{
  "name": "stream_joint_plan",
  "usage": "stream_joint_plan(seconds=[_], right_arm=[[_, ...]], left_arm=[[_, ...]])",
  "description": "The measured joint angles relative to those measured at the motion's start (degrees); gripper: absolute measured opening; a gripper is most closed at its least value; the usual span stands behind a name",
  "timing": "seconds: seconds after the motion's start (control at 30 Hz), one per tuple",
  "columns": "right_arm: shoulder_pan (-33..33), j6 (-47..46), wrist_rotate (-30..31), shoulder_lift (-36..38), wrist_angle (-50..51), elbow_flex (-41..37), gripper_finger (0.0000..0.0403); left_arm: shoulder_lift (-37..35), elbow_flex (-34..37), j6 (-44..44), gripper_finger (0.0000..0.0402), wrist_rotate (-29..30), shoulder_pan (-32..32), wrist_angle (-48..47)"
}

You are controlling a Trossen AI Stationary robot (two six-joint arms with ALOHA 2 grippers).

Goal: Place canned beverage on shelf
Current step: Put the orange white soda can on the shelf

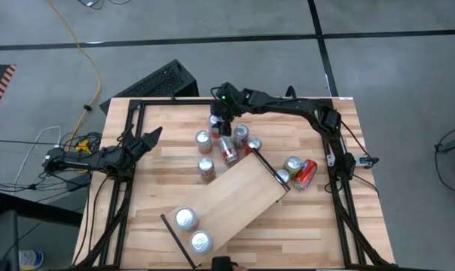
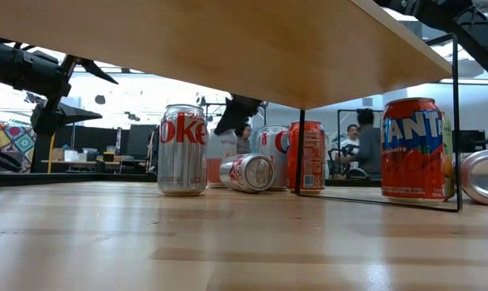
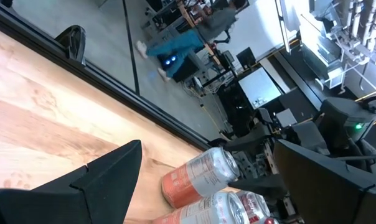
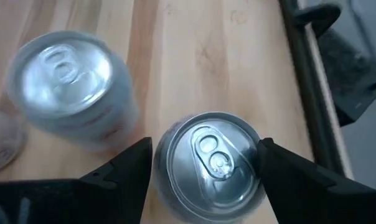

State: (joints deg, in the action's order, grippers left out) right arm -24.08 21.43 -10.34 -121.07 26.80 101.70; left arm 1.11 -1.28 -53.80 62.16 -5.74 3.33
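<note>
Right gripper point(image 4: 203, 163), fingers apart, straddles the upright silver aluminium can point(image 4: 211, 162) at the table's twelve o'clock edge; an off-centre closure could topple it into the neighbouring can point(image 4: 70, 87).

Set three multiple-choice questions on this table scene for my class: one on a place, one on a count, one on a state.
1. The right tool hangs over: A the shelf; B a can off the shelf; C bare floor.
2. Cans on the shelf: A none; B two; C five.
3. The left tool is: A open; B shut on a can; C gripping the shelf.
Key: B, its fingers flank a can top; B, two tops show at one end; A, its fingers stand apart, empty.
</note>
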Motion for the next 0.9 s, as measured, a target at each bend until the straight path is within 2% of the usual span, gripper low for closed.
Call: stream_joint_plan(seconds=[0.37,0.7,0.9], right_arm=[[0.24,3.1,0.38,0.08,3.15,5.07,0.0283],[0.06,5.78,0.86,-0.22,5.66,5.35,0.0342],[-0.17,4.93,1.22,-0.2,5.17,5.35,0.0344]], left_arm=[[0.01,0.0,0.0,0.0351,-0.09,0.0,-0.61],[0.02,0.0,0.02,0.0351,-0.11,0.0,-1.4],[0.02,0.0,0.11,0.0351,0.1,0.0,-1.4]])
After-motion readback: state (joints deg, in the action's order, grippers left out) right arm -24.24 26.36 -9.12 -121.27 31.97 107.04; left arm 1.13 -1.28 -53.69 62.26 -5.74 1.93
